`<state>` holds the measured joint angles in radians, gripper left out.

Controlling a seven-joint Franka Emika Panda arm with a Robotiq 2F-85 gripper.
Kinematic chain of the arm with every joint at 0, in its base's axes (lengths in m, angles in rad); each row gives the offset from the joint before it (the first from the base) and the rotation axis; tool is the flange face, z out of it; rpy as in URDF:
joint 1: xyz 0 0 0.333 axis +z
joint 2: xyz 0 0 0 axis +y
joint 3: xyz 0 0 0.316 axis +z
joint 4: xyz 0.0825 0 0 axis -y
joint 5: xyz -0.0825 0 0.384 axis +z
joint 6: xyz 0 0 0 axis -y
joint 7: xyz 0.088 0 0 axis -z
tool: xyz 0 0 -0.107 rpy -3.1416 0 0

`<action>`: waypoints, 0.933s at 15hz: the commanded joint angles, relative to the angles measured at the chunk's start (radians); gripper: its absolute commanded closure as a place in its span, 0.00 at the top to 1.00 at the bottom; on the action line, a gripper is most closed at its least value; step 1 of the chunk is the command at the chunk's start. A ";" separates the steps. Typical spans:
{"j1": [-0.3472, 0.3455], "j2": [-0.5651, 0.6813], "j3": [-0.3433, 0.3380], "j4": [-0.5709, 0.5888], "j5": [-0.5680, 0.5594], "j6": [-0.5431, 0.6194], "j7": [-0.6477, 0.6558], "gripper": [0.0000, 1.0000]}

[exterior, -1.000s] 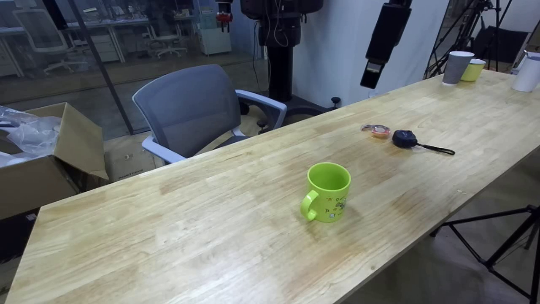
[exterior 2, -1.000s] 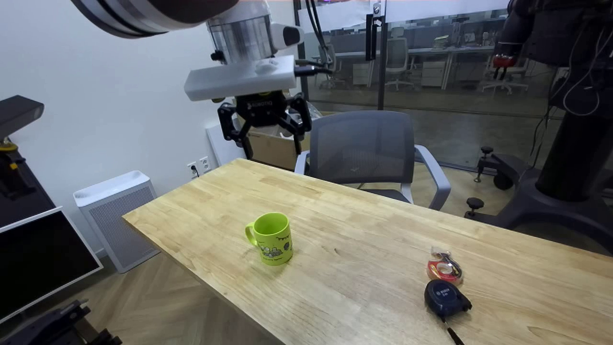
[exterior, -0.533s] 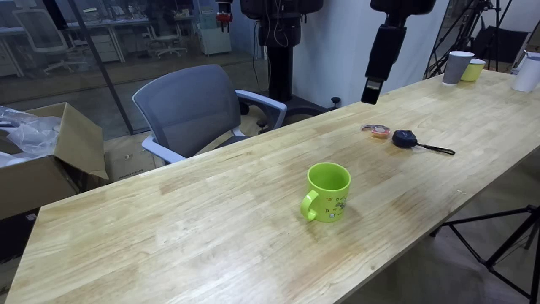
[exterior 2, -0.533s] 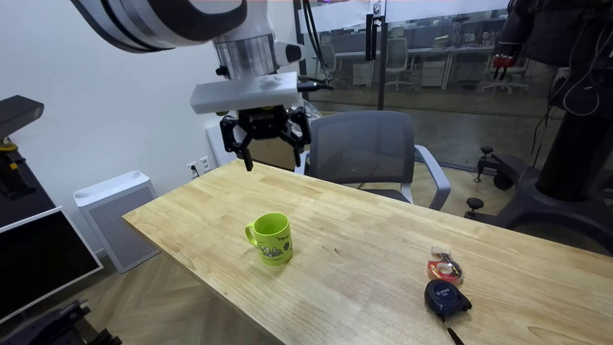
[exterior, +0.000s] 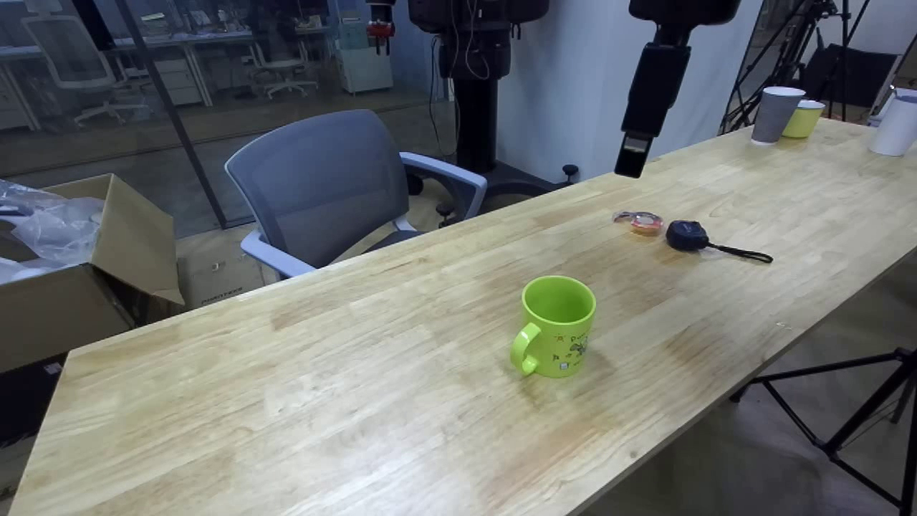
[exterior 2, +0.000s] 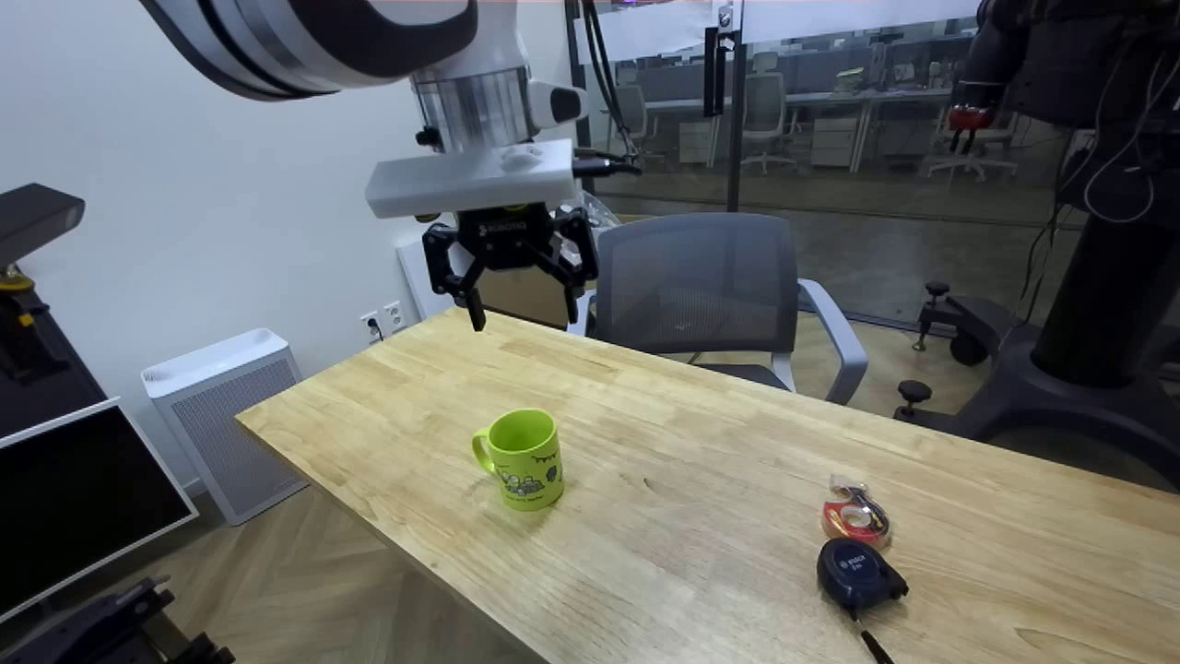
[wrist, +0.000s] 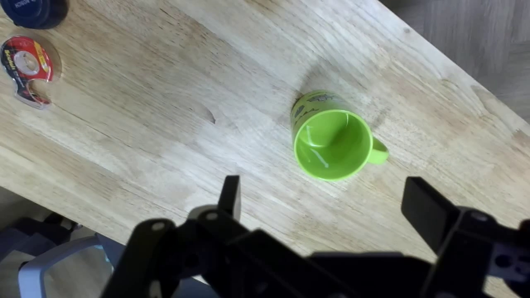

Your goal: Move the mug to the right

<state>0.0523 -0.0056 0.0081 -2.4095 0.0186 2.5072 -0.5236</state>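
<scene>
Leftmost on the tabletop (exterior 2: 691,480), in both exterior views, the lime-green mug (exterior 2: 524,472) is seen standing upright, untouched. Raised well clear of it, seemingly above the far side, the end effector (exterior 2: 525,320) is suspended with its jaws parted wide, and nothing is held between them. Farther right, the tape dispenser (exterior 2: 854,524) and, just beside it on the near side, the tape measure (exterior 2: 856,574) are laid out. The work is judged to be at its approach stage: no part of the shift appears to have been done. The mug has yet to be reached, grasped, carried right and set down, and how far is unstated
</scene>
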 commanded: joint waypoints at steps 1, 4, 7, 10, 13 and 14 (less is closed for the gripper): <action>-0.007 0.000 0.008 0.001 -0.001 -0.003 0.002 1.00; -0.007 0.000 0.008 0.001 -0.001 -0.003 0.001 1.00; -0.009 0.032 0.007 0.011 0.005 0.009 -0.002 1.00; -0.012 0.070 0.011 0.014 0.013 0.031 -0.009 1.00; -0.017 0.112 0.021 0.015 0.018 0.067 -0.014 1.00; -0.019 0.125 0.026 0.016 0.019 0.082 -0.016 1.00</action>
<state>0.0486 0.0788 0.0130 -2.4104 0.0245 2.5561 -0.5272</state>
